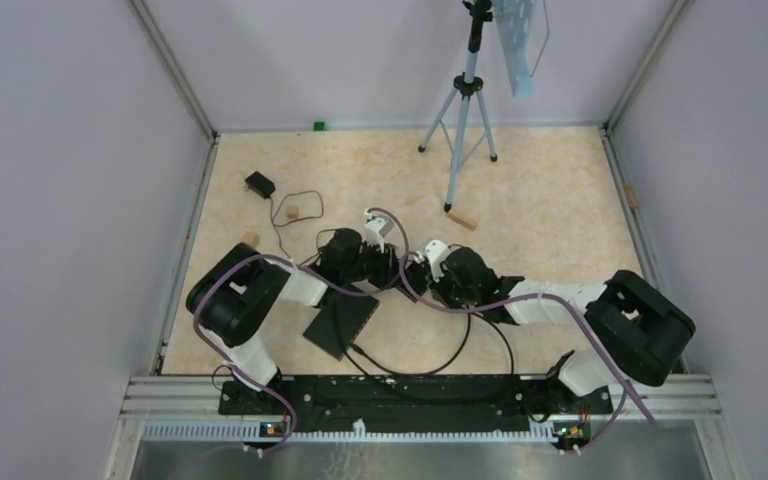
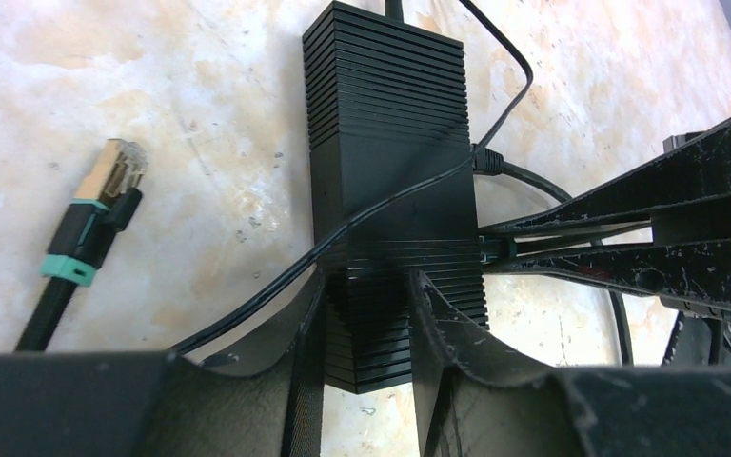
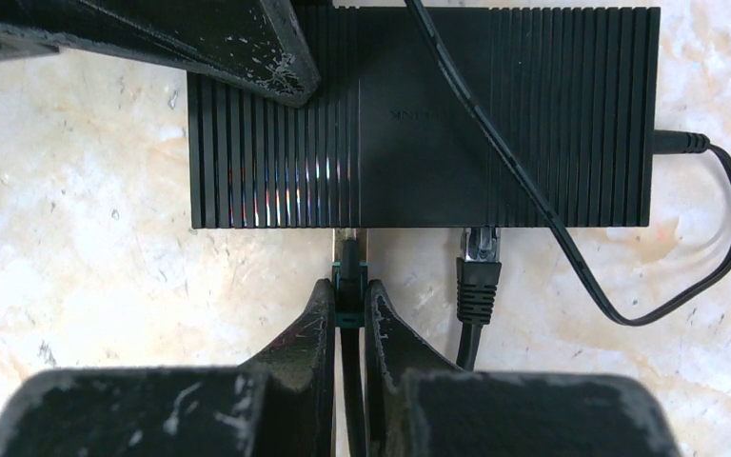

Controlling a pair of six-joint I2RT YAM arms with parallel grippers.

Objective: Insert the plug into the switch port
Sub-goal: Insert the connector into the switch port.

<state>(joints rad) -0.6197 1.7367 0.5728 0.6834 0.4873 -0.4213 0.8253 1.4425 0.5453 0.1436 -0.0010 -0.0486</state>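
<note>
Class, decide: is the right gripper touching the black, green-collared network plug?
Touching. The right wrist view shows the right gripper pinching the black, green-collared network plug from both sides, no gap, at the ribbed black switch box.

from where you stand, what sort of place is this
Probably a robot lab test cell: plain pale walls box in one table, a tripod stands on it, and an aluminium rail runs along its near edge.
</note>
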